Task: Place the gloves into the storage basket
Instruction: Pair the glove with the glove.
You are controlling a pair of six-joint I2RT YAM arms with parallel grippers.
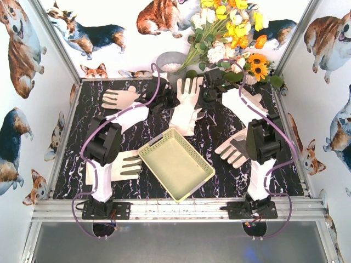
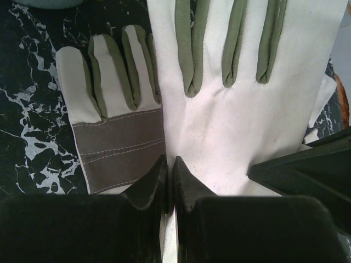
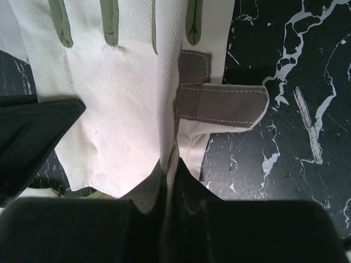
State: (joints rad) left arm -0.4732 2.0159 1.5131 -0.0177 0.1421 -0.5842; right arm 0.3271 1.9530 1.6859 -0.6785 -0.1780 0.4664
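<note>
Left gripper (image 1: pixel 171 102) (image 2: pixel 170 161): jaws closed to a slit, pinching the cuff edge of a cream-white glove (image 1: pixel 189 89) (image 2: pixel 236 120) (image 3: pixel 109 109) that lies ahead of it with its fingers pointing away.
Second glove (image 2: pixel 115 131): just left of the left gripper's tips, grey palm up, against the held one.
Right gripper (image 1: pixel 204 94) (image 3: pixel 170 161): jaws clamped on a raised fold of the same glove.
Storage basket (image 1: pixel 175 164): behind both grippers, toward the arm bases.
Other gloves (image 1: pixel 123 164): lying around it on the black marble table (image 1: pixel 219 181).

Legible text, labels, brands, numbers, signs: none in any view. Surfaces checked: gloves (image 1: pixel 186 104), plain fabric with stitching only; storage basket (image 1: pixel 175 164), unmarked plastic; wall panels (image 1: pixel 22 55), dog pictures without lettering.
</note>
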